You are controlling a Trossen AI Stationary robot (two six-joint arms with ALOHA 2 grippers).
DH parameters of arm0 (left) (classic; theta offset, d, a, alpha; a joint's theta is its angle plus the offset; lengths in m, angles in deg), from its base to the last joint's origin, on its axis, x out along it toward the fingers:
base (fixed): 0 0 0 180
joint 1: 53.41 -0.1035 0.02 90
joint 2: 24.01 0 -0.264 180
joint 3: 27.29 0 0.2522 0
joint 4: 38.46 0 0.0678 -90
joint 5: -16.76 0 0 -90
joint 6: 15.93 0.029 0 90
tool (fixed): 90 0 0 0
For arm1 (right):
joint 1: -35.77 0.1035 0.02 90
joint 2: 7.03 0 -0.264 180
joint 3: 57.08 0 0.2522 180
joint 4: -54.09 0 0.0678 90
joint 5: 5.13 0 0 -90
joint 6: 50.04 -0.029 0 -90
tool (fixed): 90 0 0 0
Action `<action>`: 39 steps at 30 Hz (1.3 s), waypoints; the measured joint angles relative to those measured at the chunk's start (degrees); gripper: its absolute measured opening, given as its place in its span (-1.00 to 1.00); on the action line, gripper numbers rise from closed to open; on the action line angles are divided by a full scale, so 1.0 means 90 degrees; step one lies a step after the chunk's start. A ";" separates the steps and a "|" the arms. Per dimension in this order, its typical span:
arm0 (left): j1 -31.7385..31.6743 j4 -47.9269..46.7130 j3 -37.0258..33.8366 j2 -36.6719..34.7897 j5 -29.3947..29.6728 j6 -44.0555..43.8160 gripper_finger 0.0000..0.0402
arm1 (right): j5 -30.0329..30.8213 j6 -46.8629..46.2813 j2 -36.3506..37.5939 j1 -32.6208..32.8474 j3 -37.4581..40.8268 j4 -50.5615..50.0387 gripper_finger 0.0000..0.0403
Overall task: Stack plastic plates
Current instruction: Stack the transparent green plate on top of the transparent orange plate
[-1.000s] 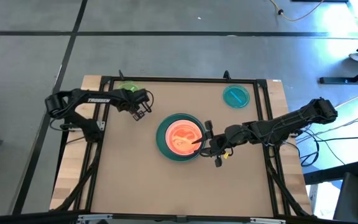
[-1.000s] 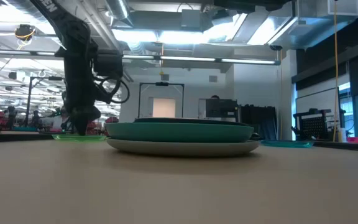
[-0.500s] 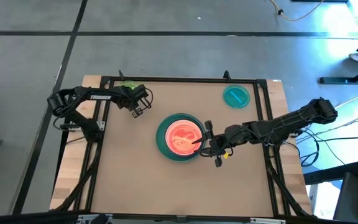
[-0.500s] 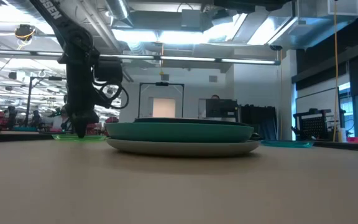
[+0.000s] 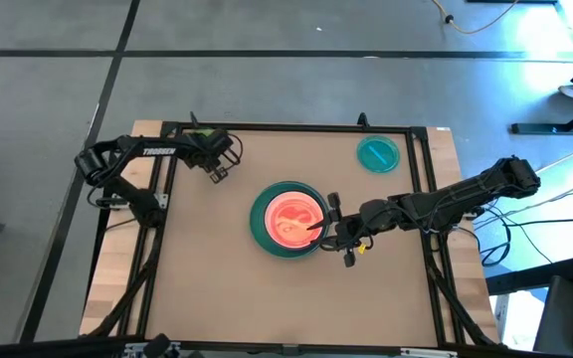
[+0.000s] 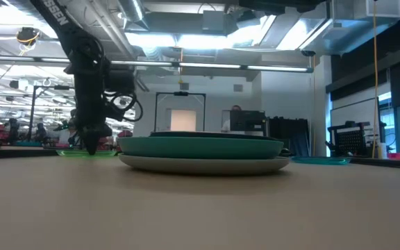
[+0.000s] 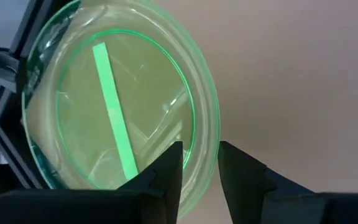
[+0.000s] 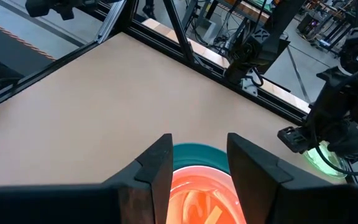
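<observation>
Left gripper is lowered, jaws spread across translucent green plate rim; right gripper is held spread over orange plate.

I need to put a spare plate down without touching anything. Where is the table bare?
The near half of the table, in front of the plate stack, is bare. So is the far middle, between the left gripper over the green plate and the small teal plate. Crowded: the stack's right side, where the right gripper sits.
</observation>
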 joint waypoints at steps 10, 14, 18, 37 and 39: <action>-0.0145 0.0781 -0.0605 -0.0044 -0.0237 0.0007 -0.81 | -0.0002 -0.0007 -0.0002 -0.0001 0.0000 -0.0008 -0.28; -0.0094 0.0801 -0.0616 -0.0034 -0.0221 0.0017 -0.97 | -0.0002 -0.0002 -0.0002 0.0000 0.0000 -0.0007 -0.28; 0.0043 0.0854 -0.0627 -0.0020 -0.0113 0.0021 -0.98 | 0.0000 0.0000 -0.0002 -0.0001 0.0002 -0.0005 -0.28; 0.2033 0.0493 0.0106 -0.0425 0.0199 -0.0386 -0.99 | 0.0003 0.0007 -0.0005 0.0000 0.0002 0.0002 -0.28; 0.2313 0.0501 0.0239 -0.0425 0.0200 -0.0395 -0.99 | 0.0003 0.0007 -0.0005 0.0002 0.0002 0.0002 -0.28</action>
